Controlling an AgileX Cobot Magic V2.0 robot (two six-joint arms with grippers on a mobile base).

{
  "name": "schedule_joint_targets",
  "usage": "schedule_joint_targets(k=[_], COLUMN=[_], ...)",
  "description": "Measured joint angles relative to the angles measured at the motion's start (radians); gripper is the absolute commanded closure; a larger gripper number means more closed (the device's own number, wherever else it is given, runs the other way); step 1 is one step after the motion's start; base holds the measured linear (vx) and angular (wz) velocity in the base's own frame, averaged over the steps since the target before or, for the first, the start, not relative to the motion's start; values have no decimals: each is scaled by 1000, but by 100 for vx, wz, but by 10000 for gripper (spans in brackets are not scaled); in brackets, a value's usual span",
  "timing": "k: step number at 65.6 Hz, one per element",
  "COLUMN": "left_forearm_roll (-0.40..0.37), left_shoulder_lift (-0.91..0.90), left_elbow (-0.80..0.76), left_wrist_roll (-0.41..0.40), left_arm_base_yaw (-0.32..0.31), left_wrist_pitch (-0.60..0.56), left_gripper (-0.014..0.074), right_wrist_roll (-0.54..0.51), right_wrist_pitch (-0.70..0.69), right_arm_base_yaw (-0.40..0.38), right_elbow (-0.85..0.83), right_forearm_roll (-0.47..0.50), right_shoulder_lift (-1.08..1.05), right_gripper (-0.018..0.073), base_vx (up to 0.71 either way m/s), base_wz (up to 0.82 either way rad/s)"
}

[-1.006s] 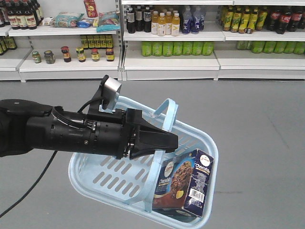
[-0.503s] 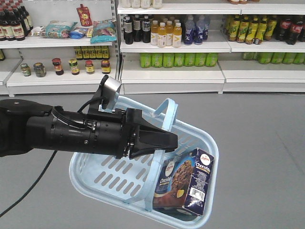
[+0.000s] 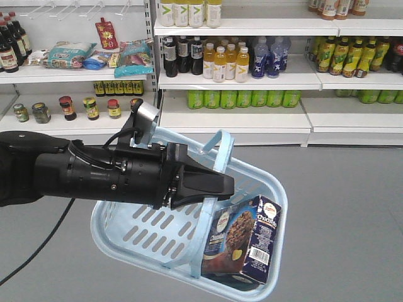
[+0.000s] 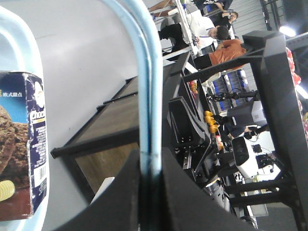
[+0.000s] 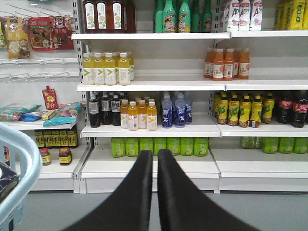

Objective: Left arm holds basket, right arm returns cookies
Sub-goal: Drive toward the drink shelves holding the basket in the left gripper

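My left arm (image 3: 94, 173) reaches in from the left of the front view. Its gripper (image 3: 221, 184) is shut on one swing handle (image 4: 147, 72) of the light blue basket (image 3: 135, 236), which hangs tilted above the grey floor. The left wrist view shows the jaws pinching that handle, with the left gripper (image 4: 150, 161) closed tight on it. The dark navy cookies box (image 3: 247, 242) stands on end in the basket's low right corner and also shows at the left edge as the cookies (image 4: 21, 144). My right gripper (image 5: 155, 156) is shut and holds nothing, pointing at the shelves. The basket rim (image 5: 21, 161) is at its left.
Store shelves (image 3: 233, 82) with bottles, jars and snack bags stand across the grey floor (image 3: 340, 207). The right wrist view faces a shelf (image 5: 149, 130) of drink bottles. Behind the basket, a wooden-topped table (image 4: 113, 120) with a black frame shows in the left wrist view.
In the front view the shelves have grown nearer and slid lower in the picture. The left arm, basket and cookies keep the same pose.
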Motion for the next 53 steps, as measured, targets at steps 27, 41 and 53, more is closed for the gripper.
schedule_joint_targets(k=[27,41,53], left_forearm_roll=[-1,-1,-1], left_shoulder_lift=[0,0,0], left_elbow=[0,0,0], left_wrist_roll=[0,0,0], left_arm_base_yaw=[0,0,0], left_wrist_pitch=[-20,-22,-23], left_gripper=[600,600,600], right_wrist_roll=[0,0,0], right_wrist_pitch=[0,0,0], right_arm_base_yaw=[0,0,0], right_elbow=[0,0,0], right_forearm_roll=[0,0,0], right_shoulder_lift=[0,0,0], right_gripper=[566,566,566], base_vx=[43,39,39], base_wz=[-1,-1,0])
